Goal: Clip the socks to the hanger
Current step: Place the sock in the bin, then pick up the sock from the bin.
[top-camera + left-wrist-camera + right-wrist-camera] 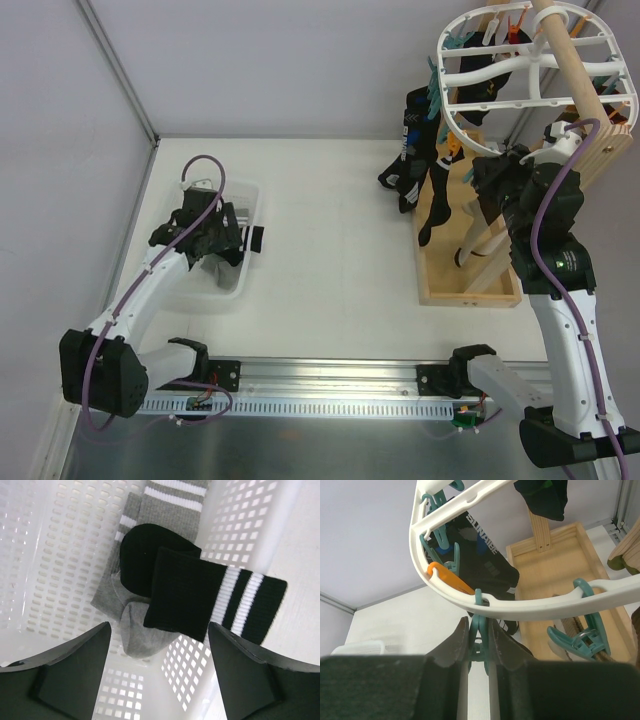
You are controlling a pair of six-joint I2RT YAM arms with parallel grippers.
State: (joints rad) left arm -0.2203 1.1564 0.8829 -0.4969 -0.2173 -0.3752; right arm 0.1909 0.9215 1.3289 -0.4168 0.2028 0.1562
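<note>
**A:** Left gripper wide open and empty, over the black white-striped sock and grey striped sock in the white mesh basket, near left.

**B:** Right gripper is clamped on a teal plastic peg under the white oval plastic hanger, far right.

Left gripper spread wide over basket; black striped sock atop grey sock

Hanger cut by top edge in top view. Grey sock partly under black socks, striped end cut off at top. Teal peg lower half hidden between blurred right gripper fingers.
</note>
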